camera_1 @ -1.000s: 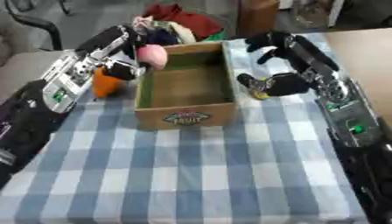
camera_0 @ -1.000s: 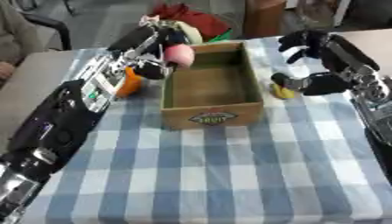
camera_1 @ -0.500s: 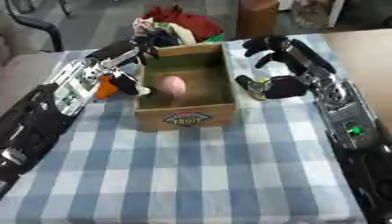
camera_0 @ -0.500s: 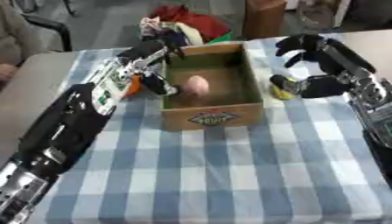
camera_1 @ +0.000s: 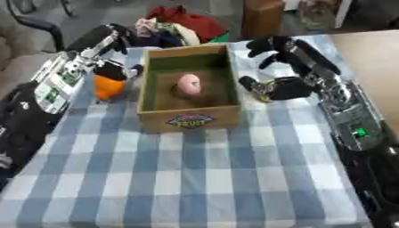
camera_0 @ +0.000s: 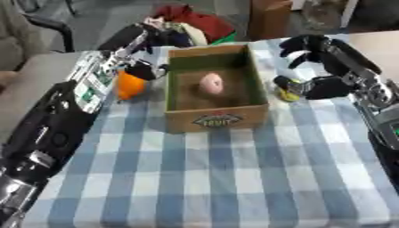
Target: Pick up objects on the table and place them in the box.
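Box (camera_0: 217, 116) now has the pink egg-shaped thing (camera_0: 210, 83) lying on its floor. 1 second ago the left hand (camera_0: 148, 67) was carrying it over the left wall, so that's 1 object done. That hand is now pulling back outside the left wall, fingers curled, holding nothing, right above the orange object (camera_0: 128, 84) on the checked cloth (camera_0: 234, 178). On the right side, the right hand (camera_0: 315, 67) is hanging spread open over the small yellow thing (camera_0: 288, 94) by the box, probably a later pick.

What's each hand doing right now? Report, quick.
Left hand: beside the orange object, grip cannot be told.
Right hand: open, fingers spread over a small yellow object.
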Available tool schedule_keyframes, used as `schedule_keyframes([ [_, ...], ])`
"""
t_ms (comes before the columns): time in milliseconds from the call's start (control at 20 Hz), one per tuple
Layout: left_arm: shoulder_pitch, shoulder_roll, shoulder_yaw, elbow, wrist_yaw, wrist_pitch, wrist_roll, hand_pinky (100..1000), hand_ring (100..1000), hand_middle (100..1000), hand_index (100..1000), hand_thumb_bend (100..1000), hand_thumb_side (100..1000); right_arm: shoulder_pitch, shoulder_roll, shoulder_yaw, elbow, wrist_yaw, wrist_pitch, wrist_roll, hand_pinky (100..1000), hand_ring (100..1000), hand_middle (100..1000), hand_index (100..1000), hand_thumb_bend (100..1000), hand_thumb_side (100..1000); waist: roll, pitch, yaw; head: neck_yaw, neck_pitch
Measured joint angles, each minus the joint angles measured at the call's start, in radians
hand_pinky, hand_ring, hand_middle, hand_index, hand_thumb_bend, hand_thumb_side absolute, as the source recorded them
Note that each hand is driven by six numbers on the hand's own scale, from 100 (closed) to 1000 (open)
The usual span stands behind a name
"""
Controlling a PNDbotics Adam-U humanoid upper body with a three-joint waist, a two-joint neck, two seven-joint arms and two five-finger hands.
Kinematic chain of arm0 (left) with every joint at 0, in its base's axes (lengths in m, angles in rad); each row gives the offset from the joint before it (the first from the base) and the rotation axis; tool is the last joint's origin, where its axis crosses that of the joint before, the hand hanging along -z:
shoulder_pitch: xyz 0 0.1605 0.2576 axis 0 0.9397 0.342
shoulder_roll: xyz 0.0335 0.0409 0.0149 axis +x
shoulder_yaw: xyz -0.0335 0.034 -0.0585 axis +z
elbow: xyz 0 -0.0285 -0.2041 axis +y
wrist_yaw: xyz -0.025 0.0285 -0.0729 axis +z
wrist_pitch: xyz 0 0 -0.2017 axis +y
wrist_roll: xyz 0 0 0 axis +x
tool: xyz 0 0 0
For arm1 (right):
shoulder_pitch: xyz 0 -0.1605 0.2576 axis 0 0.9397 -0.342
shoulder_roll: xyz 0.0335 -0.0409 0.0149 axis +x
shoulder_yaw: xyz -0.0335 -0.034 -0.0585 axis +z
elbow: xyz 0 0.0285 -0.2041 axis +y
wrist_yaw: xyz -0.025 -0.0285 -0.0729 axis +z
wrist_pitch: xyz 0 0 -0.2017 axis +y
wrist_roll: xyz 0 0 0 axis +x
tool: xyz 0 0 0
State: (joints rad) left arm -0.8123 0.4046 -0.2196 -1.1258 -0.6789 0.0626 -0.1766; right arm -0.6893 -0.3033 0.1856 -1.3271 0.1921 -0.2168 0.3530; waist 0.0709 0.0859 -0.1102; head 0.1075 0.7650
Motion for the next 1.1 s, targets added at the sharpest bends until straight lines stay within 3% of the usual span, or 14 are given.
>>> schedule_keyframes([
  [450, 0.003, 0.001, 0.058, 0.165, -0.102, 0.070, 0.071, 668, 610, 730, 783, 463, 100, 0.002, 0.000, -0.001, 0.000, 0.000, 0.000, 0.000, 643, 808, 650, 793, 417, 218, -0.006, 0.000, -0.002, -0.005, 0.000],
  [950, 0.002, -0.037, 0.088, 0.318, -0.240, 0.122, 0.180, 667, 617, 763, 821, 465, 100, 0.004, 0.000, -0.001, 0.000, 0.000, 0.000, 0.000, 643, 808, 650, 793, 418, 217, -0.006, 0.000, -0.014, -0.005, 0.000],
  [1100, 0.002, -0.044, 0.090, 0.343, -0.275, 0.129, 0.195, 638, 548, 669, 776, 417, 100, 0.004, 0.000, -0.001, 0.000, 0.000, 0.000, 0.001, 642, 808, 649, 793, 417, 218, -0.006, 0.000, -0.016, -0.005, 0.000],
])
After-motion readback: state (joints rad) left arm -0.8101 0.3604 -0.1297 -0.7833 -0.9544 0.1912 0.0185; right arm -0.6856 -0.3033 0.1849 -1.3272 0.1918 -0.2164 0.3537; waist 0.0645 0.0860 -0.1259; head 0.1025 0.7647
